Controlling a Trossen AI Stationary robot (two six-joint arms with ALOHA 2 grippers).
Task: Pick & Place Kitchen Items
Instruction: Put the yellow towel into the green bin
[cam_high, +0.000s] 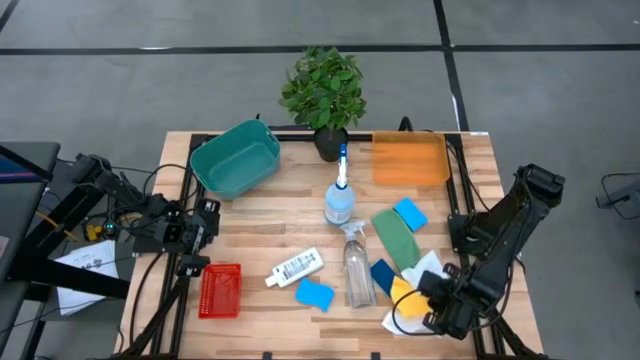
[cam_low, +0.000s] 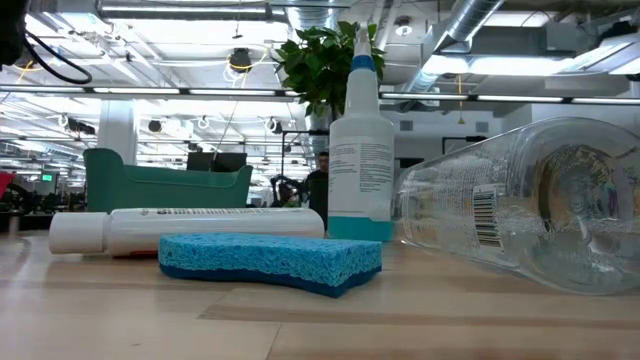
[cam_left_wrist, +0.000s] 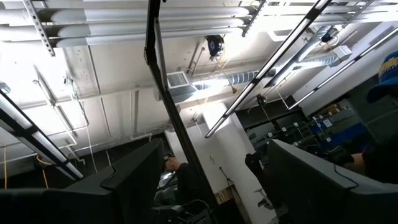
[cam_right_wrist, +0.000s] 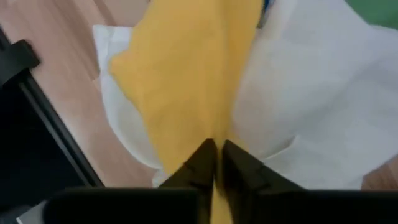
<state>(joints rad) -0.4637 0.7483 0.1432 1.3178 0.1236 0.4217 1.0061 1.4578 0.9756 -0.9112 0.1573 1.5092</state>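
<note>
Right gripper (cam_right_wrist: 216, 163) pinched shut on the yellow cloth (cam_right_wrist: 186, 74), near the table's (cam_high: 250, 215) front-right corner.
Yellow cloth lies on the white cloth (cam_right_wrist: 323, 93), long axis running straight out from the fingertips; left gripper (cam_high: 205, 222) idles open at the left edge.

Right end effector (cam_right_wrist: 216, 163) pinched closed low; left end effector (cam_high: 207, 222) spread.

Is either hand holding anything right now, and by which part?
The right hand is shut on the yellow cloth, pinching its near edge where it lies on the white cloth. The left hand holds nothing.
</note>
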